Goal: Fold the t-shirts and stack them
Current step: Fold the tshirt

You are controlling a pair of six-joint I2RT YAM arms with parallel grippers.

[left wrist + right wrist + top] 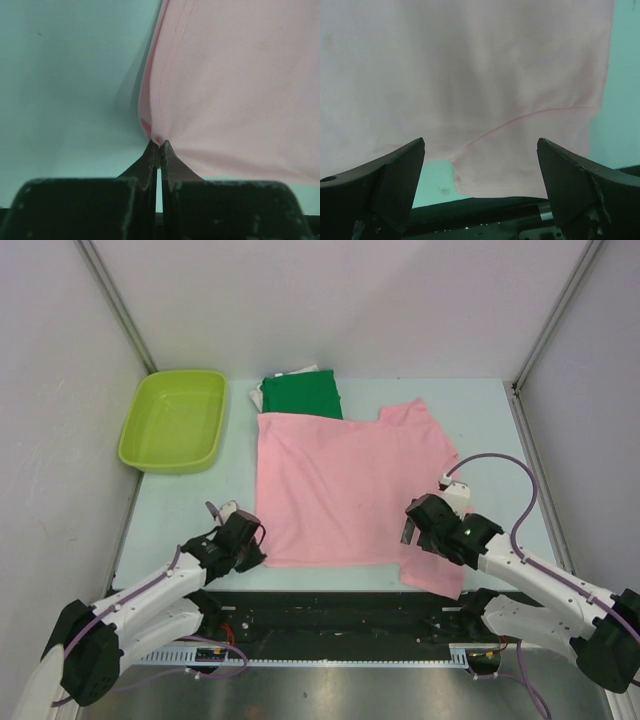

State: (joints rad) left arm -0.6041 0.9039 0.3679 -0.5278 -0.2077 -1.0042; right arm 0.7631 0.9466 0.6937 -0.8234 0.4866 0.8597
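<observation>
A lime green tub (172, 420) is seen at 10 o'clock on the table (480, 410). The left gripper (158, 145) is clenched on the 7 o'clock corner of the pink t-shirt (340, 490), which is spread flat at the table's centre. A folded dark green t-shirt (303, 396) lies just beside it at 12 o'clock. The right gripper (481, 145) is held released, its 2 fingers wide apart over the 4 o'clock sleeve.
</observation>
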